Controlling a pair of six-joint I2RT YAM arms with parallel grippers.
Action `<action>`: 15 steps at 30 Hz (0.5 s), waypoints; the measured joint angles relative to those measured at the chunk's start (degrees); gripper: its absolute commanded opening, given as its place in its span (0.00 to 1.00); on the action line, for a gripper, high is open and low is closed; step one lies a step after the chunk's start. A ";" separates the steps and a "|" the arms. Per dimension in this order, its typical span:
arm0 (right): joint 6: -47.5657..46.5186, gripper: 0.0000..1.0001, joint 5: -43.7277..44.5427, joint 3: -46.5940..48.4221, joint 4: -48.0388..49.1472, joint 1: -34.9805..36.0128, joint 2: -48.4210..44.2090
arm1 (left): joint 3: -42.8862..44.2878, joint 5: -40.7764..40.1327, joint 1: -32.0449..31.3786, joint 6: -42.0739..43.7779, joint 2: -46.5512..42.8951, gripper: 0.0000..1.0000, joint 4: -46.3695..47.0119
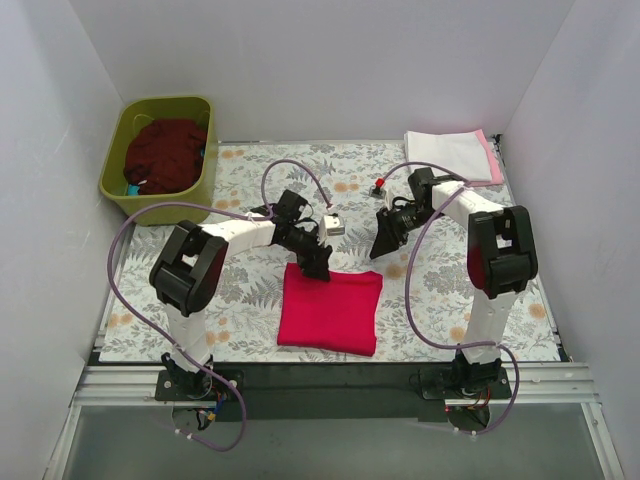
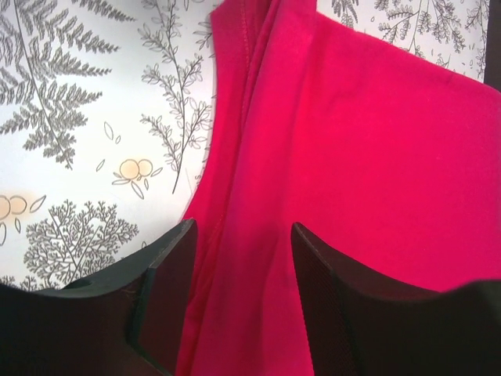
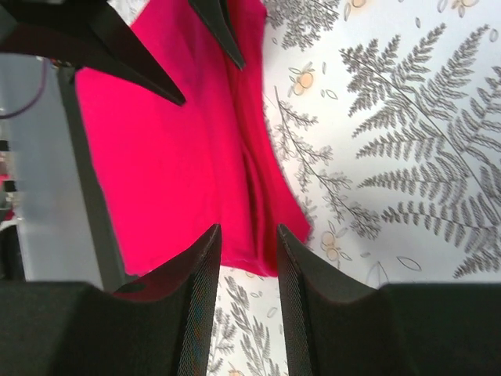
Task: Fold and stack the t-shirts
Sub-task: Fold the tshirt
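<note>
The crimson-red t-shirt (image 1: 330,310) lies folded into a rectangle on the floral cloth at the front middle. My left gripper (image 1: 318,266) is open over its far edge, a little left of the middle. In the left wrist view the fingers (image 2: 171,274) straddle the shirt's folded far edge (image 2: 258,180) without closing on it. My right gripper (image 1: 381,246) is open and empty, hanging above the cloth just beyond the shirt's far right corner (image 3: 266,196). A folded white t-shirt (image 1: 450,153) lies on a pale pink one (image 1: 493,160) at the back right. The dark maroon t-shirt (image 1: 165,155) is in the tub.
The olive-green tub (image 1: 113,178) stands at the back left. A small white camera (image 1: 334,224) and a small red-topped camera are mounted on the grippers. White walls close in the sides and back.
</note>
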 measured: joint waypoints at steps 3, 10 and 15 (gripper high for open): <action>1.51 0.40 -2.05 0.59 -0.31 0.04 1.11 | 0.28 0.04 -0.72 0.48 0.00 0.38 0.24; 3.63 0.40 -4.76 2.47 -0.90 0.15 4.31 | 0.28 0.09 -1.88 2.71 0.00 0.31 0.15; 4.85 0.39 -6.21 4.76 -1.03 0.15 6.25 | 0.26 -0.07 -2.29 3.96 0.00 0.15 -0.02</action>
